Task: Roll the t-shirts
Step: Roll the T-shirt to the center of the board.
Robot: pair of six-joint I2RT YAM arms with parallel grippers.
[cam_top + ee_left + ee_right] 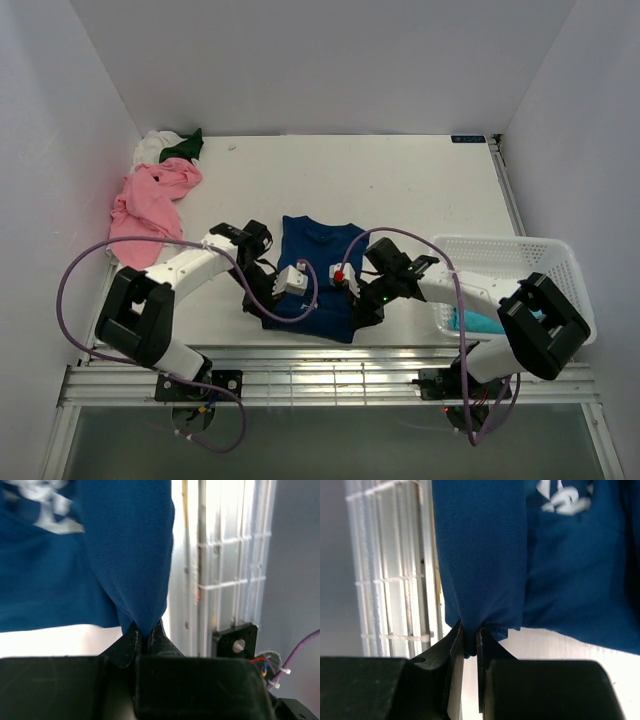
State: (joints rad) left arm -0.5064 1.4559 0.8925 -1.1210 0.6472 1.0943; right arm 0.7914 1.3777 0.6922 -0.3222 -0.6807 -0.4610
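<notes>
Left hand [145, 636] clenched on one near hem corner of the navy t-shirt [318, 262], right hand [470, 641] clenched on the other. Shirt's near end is lifted, the rest lies on the table [400, 190] between the arms. Risk: each grip holds only a thin fold, so it could slip out once rolling starts, and uneven pull from the two sides would likely skew the roll. Pink t-shirt [150, 200] sits far left.

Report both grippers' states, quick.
Left gripper: closed, pinching a fold of the navy t-shirt.
Right gripper: closed, pinching the same navy t-shirt's edge.
</notes>
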